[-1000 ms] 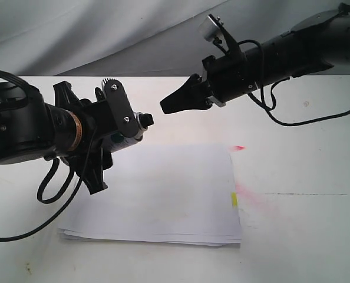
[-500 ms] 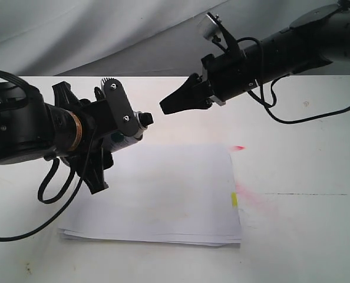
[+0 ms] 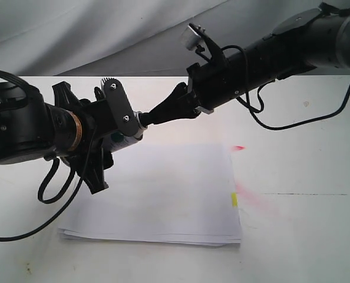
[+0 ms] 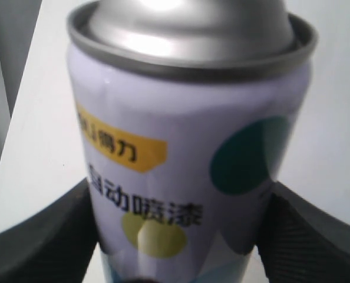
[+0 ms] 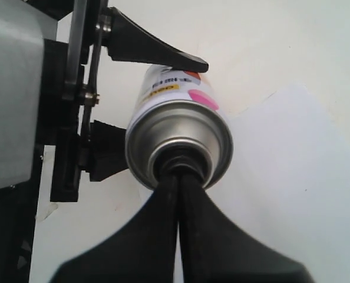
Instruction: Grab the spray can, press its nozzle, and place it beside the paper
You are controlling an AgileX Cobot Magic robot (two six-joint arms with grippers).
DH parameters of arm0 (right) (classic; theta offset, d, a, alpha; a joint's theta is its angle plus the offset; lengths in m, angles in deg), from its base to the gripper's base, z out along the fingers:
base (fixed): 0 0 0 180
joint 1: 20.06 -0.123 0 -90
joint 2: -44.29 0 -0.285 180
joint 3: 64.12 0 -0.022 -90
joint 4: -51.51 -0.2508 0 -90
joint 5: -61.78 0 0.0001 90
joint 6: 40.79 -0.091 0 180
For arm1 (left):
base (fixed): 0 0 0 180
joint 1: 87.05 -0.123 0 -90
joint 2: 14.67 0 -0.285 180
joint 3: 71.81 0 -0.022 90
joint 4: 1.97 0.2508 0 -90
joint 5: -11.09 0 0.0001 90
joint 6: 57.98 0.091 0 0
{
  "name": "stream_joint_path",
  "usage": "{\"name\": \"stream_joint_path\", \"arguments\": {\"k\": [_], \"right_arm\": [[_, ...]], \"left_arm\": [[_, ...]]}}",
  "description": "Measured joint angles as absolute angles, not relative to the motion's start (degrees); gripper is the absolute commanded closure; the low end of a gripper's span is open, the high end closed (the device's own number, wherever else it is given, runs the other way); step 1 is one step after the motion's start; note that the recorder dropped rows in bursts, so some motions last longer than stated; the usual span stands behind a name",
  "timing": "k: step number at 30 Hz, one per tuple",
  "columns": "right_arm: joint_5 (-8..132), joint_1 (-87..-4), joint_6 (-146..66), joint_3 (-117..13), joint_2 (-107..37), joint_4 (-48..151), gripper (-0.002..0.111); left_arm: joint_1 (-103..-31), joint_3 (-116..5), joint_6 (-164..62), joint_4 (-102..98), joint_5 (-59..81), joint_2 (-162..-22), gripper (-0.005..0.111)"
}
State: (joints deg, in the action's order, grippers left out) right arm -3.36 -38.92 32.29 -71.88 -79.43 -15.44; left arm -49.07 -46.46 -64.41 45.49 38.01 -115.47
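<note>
My left gripper (image 3: 128, 127) is shut on the spray can (image 3: 119, 140) and holds it above the table, lying nearly level, over the far left corner of the paper (image 3: 163, 194). In the left wrist view the can's white label with dots (image 4: 187, 147) sits between the two dark fingers (image 4: 39, 247). My right gripper (image 3: 149, 117) is shut, its joined tips touching the black nozzle (image 3: 142, 119) at the can's silver top. In the right wrist view the fingertips (image 5: 178, 177) cover the nozzle in the middle of the silver dome (image 5: 181, 132).
The paper carries a small yellow tab (image 3: 234, 199) at its right edge. Pink spray marks (image 3: 238, 147) stain the white table (image 3: 304, 224) beside the paper's right side. Black cables hang from both arms. A grey cloth backdrop (image 3: 104, 29) lies behind the table.
My right gripper has moved left and slightly down, from a gap away to touching the nozzle. The left gripper and can have stayed put.
</note>
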Motion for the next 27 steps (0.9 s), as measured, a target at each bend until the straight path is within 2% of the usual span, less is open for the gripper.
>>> {"name": "stream_joint_path", "arguments": {"k": [27], "right_arm": [[-2.85,-38.92,33.58,-71.88,-81.06,-19.47,0.108]], "left_arm": [[-49.07,-46.46,-64.55,45.49,38.01,-115.47,0.107]]}}
